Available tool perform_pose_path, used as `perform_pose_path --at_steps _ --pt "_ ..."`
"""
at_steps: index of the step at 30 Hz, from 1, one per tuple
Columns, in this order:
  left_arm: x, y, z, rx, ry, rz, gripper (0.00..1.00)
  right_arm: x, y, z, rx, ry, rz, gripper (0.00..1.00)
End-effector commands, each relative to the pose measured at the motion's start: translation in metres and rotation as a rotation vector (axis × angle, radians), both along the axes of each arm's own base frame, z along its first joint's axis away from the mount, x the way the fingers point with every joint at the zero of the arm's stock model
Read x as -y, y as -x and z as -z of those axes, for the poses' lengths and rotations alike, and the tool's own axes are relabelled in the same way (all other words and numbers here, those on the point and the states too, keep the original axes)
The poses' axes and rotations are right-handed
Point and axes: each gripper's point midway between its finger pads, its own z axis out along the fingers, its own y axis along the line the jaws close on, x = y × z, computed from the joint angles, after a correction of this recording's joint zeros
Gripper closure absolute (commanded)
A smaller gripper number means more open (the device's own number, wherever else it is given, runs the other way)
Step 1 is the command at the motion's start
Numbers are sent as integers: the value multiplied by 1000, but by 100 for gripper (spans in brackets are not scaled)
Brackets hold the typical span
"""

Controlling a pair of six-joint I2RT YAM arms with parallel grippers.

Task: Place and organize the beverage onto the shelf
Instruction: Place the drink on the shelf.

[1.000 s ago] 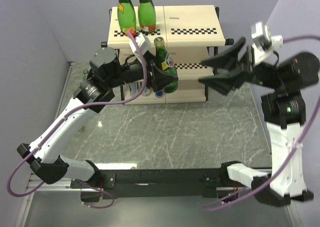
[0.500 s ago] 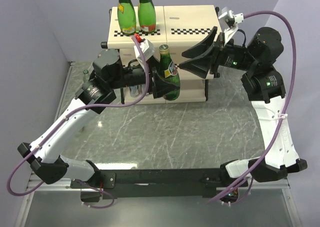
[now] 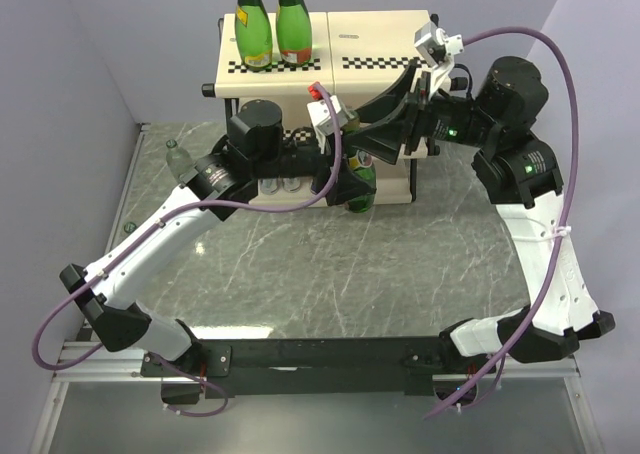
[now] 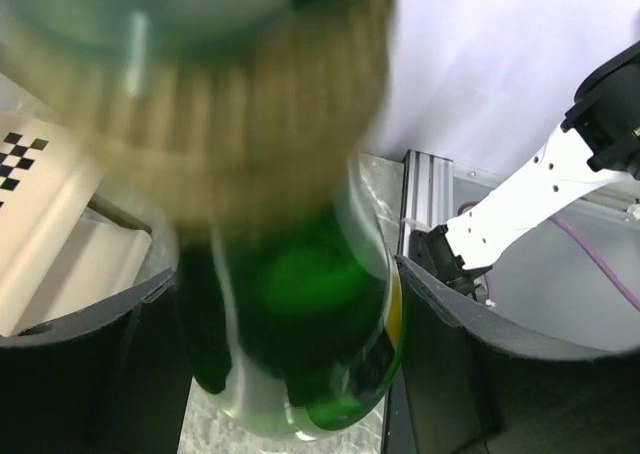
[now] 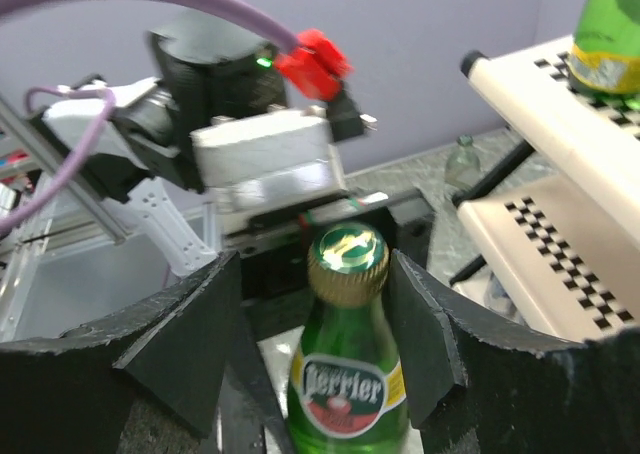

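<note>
A green Perrier bottle (image 3: 362, 190) with a gold cap (image 5: 347, 259) hangs in front of the shelf's (image 3: 390, 49) middle tier. My left gripper (image 3: 352, 179) is shut on its body, and the glass fills the gap between the black fingers (image 4: 440, 334) in the left wrist view. My right gripper (image 3: 354, 142) reaches in from the right and stands open around the bottle's neck, a finger (image 5: 190, 334) on each side of the cap with gaps showing. Two more green bottles (image 3: 272, 29) stand on the top board at the left.
Clear bottles (image 3: 280, 184) stand on the shelf's lowest tier behind my left arm. A small bottle (image 3: 178, 160) sits on the marble table (image 3: 330, 264) at the left wall. Purple cables loop over both arms. The shelf's checkered edge (image 5: 575, 259) lies behind my right gripper.
My left arm has carried the bottle to the right and lower. My right arm has swung in from the far right until its fingers straddle the bottle's neck.
</note>
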Motion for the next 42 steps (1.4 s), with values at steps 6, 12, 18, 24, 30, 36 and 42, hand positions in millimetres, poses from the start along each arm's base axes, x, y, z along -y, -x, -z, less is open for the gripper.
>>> perform_pose_path --at_steps 6,12,18,24,30,36,42 --pt "-19 19 -94 237 198 -8 100 13 -17 -3 72 35 161 32" --pt "-19 21 -93 234 190 0 100 4 -7 3 44 33 73 34" --pt "-15 16 -90 232 173 -6 100 -4 -2 7 25 37 44 36" --pt "-12 14 -94 239 174 -1 100 -6 -7 17 7 61 50 46" --pt "-10 13 -90 230 169 4 100 -6 -3 5 31 47 40 53" --pt "-10 12 -90 229 167 1 100 -8 -9 6 19 45 47 39" --pt "-10 13 -91 231 168 4 100 -11 -14 8 9 47 52 37"
